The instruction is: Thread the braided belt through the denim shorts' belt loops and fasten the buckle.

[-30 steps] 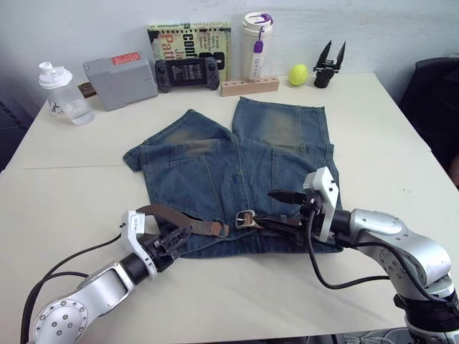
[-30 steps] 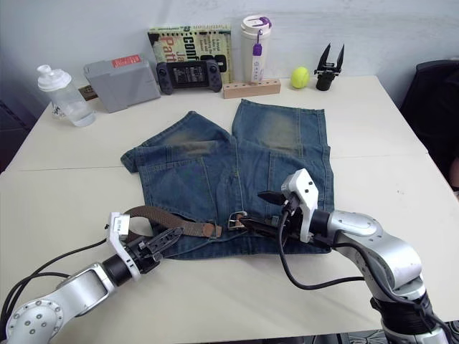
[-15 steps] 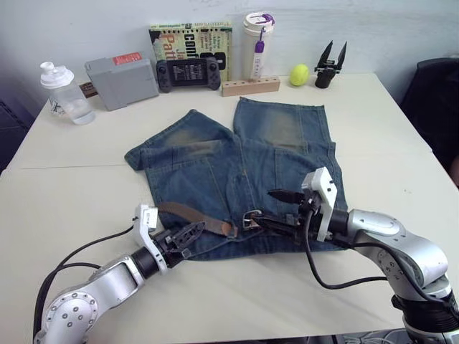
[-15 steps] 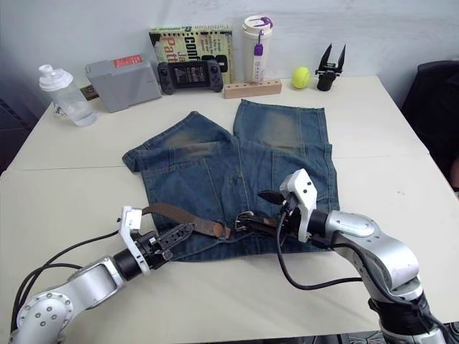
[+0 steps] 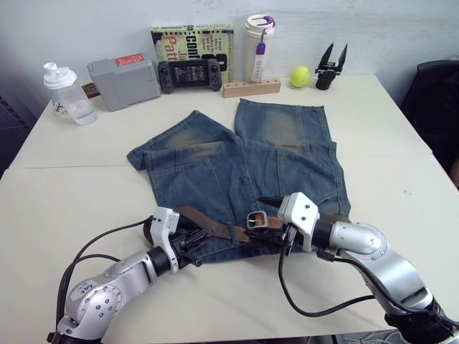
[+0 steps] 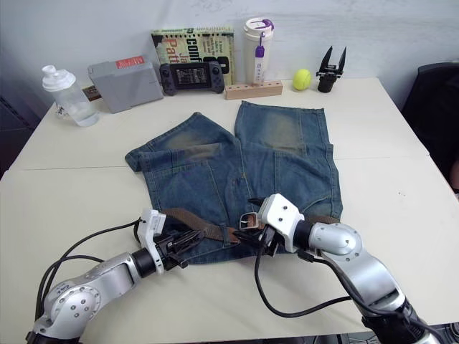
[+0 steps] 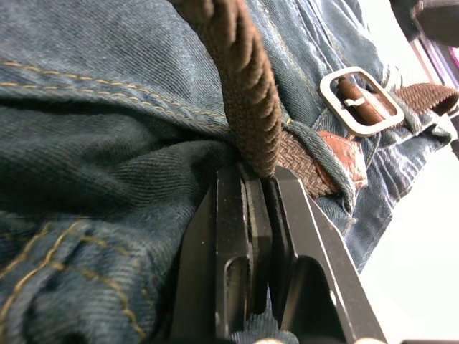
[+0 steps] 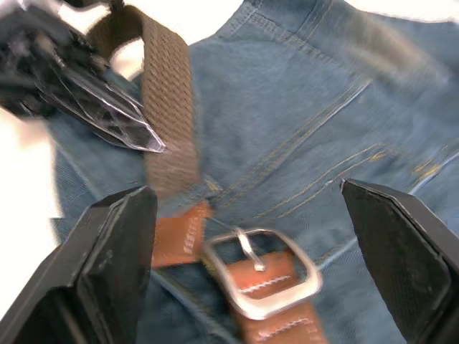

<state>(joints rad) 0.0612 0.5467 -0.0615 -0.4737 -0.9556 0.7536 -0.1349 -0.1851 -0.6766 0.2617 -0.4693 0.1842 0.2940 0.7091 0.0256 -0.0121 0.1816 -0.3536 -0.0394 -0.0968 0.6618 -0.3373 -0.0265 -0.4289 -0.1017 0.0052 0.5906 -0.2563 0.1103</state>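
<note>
The belt (image 5: 215, 228) lies along the waistband of the shorts (image 5: 244, 168), at the near edge of the cloth on the table (image 5: 72, 193). Its woven brown length runs from the left end effector (image 5: 192, 242) toward the middle, where the leather tip (image 7: 337, 152) lies just short of the buckle (image 5: 257, 218). It looks soft and limp: it will sag, twist and buckle if pushed from far back, so the hold should sit close behind the tip when feeding it on. The weave should give decent grip; the smooth leather tip is likely more slippery. The metal frame is the one stiff part and a good spot to pin down.

The left end effector is clamped on the belt, the webbing pinched between its closed fingers (image 7: 247, 215) as the left wrist view shows. The right end effector (image 8: 247, 265) hangs over the buckle with its fingers spread wide, touching nothing that I can see.

The denim is heavier but still floppy, and it bunches at the waistband, where a fold covers the belt beside the tip. One belt loop (image 7: 324, 149) crosses the belt there.

Well apart, along the far edge, stand a bottle (image 5: 63, 93), a grey box (image 5: 123, 81), a game controller (image 5: 188, 74), a book (image 5: 192, 43), a tumbler (image 5: 258, 44), a wooden block (image 5: 251, 87), a ball (image 5: 299, 75) and a spare gripper (image 5: 329, 66). None of them is in the way
</note>
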